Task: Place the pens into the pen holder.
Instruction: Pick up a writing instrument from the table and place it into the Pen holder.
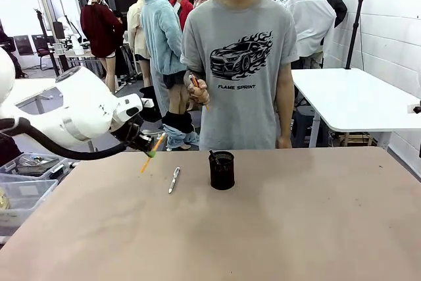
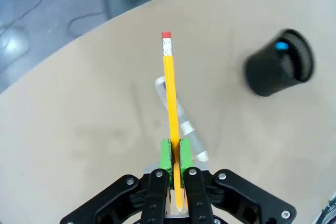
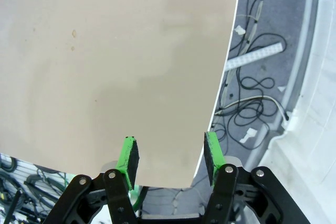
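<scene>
The left tool (image 2: 172,153) is clamped on the yellow pencil (image 2: 168,93) near its tip, over the silver pen (image 2: 185,124) lying on the tabletop (image 2: 79,129). The front view shows the pencil lifted and tilted, left of the pen holder (image 1: 222,170). The right tool (image 3: 170,153) stands open at the tabletop's edge.

From where I stand I count one yellow pencil (image 2: 168,93), caught between the pads (image 2: 165,156) of the left gripper (image 2: 175,144). One silver pen (image 1: 173,180) lies on the table (image 1: 296,228). One black holder (image 1: 222,172) stands there, with one dark stick (image 1: 212,156) poking out of its top. The person (image 1: 243,64) across the table, one only, has one more orange stick (image 1: 194,81) in a hand (image 1: 199,91). Grippers: two, counting the right gripper (image 3: 169,140) with its jaws apart, and each has two green pads.
</scene>
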`<action>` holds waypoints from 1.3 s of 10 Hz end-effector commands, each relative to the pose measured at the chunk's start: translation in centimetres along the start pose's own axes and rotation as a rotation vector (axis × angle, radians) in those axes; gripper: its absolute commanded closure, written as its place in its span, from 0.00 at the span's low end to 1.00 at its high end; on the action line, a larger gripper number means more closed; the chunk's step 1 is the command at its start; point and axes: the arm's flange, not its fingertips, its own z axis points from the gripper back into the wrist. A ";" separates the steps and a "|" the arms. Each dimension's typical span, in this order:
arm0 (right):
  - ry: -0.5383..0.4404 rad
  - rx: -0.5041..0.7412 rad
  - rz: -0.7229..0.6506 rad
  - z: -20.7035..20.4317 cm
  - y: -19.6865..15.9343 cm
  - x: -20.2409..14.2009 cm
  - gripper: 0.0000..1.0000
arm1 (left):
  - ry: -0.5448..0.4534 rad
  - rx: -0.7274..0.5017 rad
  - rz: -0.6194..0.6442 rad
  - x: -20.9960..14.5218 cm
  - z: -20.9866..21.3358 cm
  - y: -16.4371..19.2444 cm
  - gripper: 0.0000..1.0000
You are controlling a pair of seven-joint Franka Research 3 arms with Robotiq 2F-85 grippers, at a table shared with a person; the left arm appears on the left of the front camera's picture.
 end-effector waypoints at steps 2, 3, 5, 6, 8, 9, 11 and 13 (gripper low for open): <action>0.001 -0.025 0.003 -0.1 -0.1 0.0 0.36 | -0.133 -0.351 -0.207 -3.0 -0.6 3.2 1.00; 0.001 -0.025 0.003 -0.1 -0.1 0.0 0.36 | -0.138 -0.364 -0.273 -3.1 -0.6 3.0 1.00; 0.001 -0.025 0.003 -0.1 -0.1 0.0 0.36 | -0.169 -0.461 -0.367 -3.8 0.4 3.2 1.00; 0.001 -0.025 0.003 -0.1 -0.1 0.0 0.36 | -0.204 -0.463 -0.418 -5.0 3.1 4.4 1.00; 0.001 -0.025 0.003 -0.1 -0.1 0.0 0.36 | -0.394 -0.401 -0.472 -10.8 12.8 8.4 1.00; 0.001 -0.025 0.003 -0.1 -0.1 0.0 0.36 | -0.481 -0.266 -0.425 -14.9 17.7 9.8 1.00; 0.001 -0.025 0.003 -0.1 -0.1 0.0 0.36 | -0.620 -0.196 -0.376 -19.9 22.0 11.3 1.00; 0.001 -0.025 0.003 -0.1 -0.1 0.0 0.36 | -0.649 -0.222 -0.333 -21.0 22.0 11.3 1.00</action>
